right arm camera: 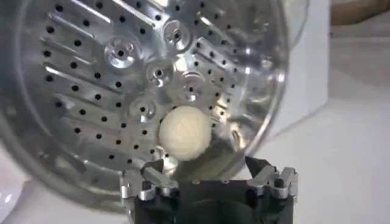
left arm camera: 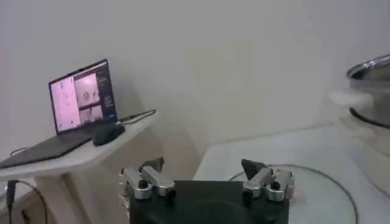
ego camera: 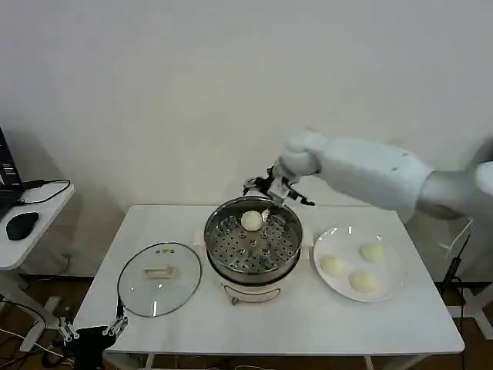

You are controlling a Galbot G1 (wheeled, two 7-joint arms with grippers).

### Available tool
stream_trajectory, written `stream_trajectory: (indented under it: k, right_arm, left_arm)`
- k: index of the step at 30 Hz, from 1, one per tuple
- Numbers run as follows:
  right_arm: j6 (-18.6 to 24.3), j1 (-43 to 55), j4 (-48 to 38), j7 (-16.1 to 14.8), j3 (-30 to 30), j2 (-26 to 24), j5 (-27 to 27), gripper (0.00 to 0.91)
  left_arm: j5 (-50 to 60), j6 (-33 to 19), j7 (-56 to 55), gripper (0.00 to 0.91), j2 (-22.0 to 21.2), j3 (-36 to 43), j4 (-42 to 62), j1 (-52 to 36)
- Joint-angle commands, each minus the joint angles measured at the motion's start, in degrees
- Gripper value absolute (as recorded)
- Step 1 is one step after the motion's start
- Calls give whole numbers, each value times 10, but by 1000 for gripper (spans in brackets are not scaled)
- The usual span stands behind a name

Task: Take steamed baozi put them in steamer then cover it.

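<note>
While the right gripper (ego camera: 269, 190) hangs over the far rim of the steamer (ego camera: 253, 240), its fingers (right arm camera: 153, 171) stand spread apart with nothing between them. Just beneath it, 1 steamed baozi (ego camera: 252, 220) lies on the perforated tray at the far side of the pot, clear of the fingertips; the right wrist view shows the same bun (right arm camera: 184, 133) resting among the holes near the pot wall. On the robot's right of the steamer a white plate (ego camera: 325, 243) holds the other 3 baozi (ego camera: 332, 265), (ego camera: 372, 252), (ego camera: 362, 281), each apart from its neighbours. On the steamer's other side the cover (ego camera: 159, 278) lies flat on the white surface (ego camera: 285, 324), its cream handle up, just beside the pot's base. The left gripper (ego camera: 91, 330) waits raised at the near left corner of the surface, by the cover's edge, its fingers (left arm camera: 261, 176) spread and empty. Off to the left, a side table (left arm camera: 79, 155) carries a laptop (left arm camera: 73, 106) and a mouse (left arm camera: 108, 132).
</note>
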Motion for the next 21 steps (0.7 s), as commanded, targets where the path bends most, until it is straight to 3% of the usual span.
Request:
stream_trajectory:
  k: [1, 6, 12, 21]
  right_arm:
    - [-103, 150, 148, -12, -88, -190, 131, 907]
    - [-137, 166, 199, -35, -167, -320, 104, 907]
    - [-140, 49, 219, -58, -126, -413, 23, 907]
    - [-197, -82, 192, -47, -56, -393, 33, 907]
  left_arm:
    - [-9, 5, 2, 907, 48, 4, -20, -6]
    - [-19, 0, 8, 907, 67, 11, -27, -16]
    - [-10, -1, 11, 907, 72, 32, -28, -36]
    - [8, -3, 12, 907, 57, 43, -34, -29]
